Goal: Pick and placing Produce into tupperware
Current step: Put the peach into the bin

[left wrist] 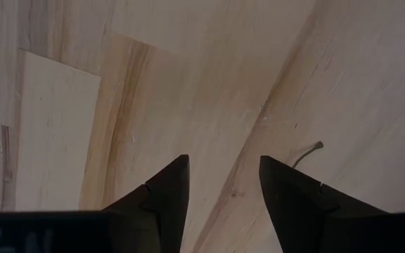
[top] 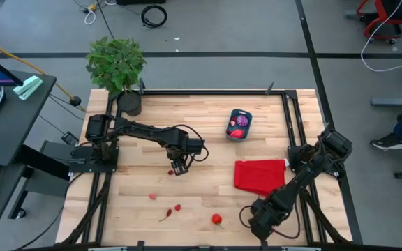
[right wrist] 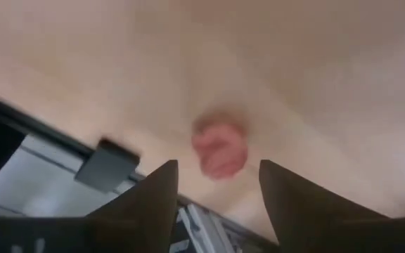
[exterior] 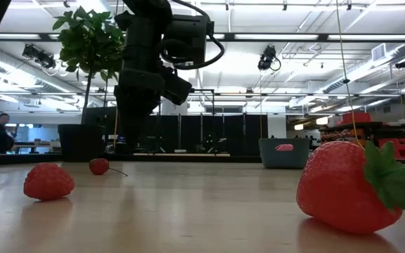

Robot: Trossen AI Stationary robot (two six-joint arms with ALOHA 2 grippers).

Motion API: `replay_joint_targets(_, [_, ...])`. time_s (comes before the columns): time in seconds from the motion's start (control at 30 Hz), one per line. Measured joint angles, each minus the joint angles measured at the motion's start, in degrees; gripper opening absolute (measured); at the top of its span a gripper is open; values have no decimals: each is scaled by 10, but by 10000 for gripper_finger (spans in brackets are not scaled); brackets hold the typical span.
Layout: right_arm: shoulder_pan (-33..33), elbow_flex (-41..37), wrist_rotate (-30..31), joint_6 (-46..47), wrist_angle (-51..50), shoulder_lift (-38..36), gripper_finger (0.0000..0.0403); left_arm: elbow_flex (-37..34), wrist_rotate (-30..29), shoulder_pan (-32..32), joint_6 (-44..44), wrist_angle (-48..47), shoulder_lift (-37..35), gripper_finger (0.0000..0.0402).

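My left gripper (top: 179, 167) (left wrist: 223, 160) hangs open, fingers down, over bare wood near the table's middle. A small red cherry (top: 171, 172) (exterior: 99, 166) lies just beside it; only its stem (left wrist: 308, 153) shows in the left wrist view. More red produce lies toward the near edge: a strawberry (top: 217, 219) (exterior: 343, 186), a smaller one (top: 153, 196) (exterior: 48, 181) and two small pieces (top: 172, 210). The blue tupperware (top: 239, 124) (exterior: 285, 151) stands toward the far edge with pink and purple pieces inside. My right gripper (top: 250, 219) (right wrist: 219, 163) is open and low at the near edge, with a blurred pink fruit (right wrist: 220, 151) ahead of its fingers.
A flat red cloth (top: 260, 176) lies right of centre, between the tub and my right arm. A dark pot with a green plant (top: 121, 70) stands at the far left corner. A black frame rail (top: 208, 92) borders the table. Bare wood stretches between the cherry and the tub.
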Motion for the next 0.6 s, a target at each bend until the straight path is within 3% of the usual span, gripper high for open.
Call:
replay_joint_targets(0.1, [13,0,7,14,29,0,209,0,0,0,0,0,0,179])
replay_joint_targets(0.3, [20,0,88,14,31,0,197,0,0,0,0,0,0,178])
replay_joint_targets(0.6, [16,0,90,12,0,0,188,0,0,-2,0,0,0,177])
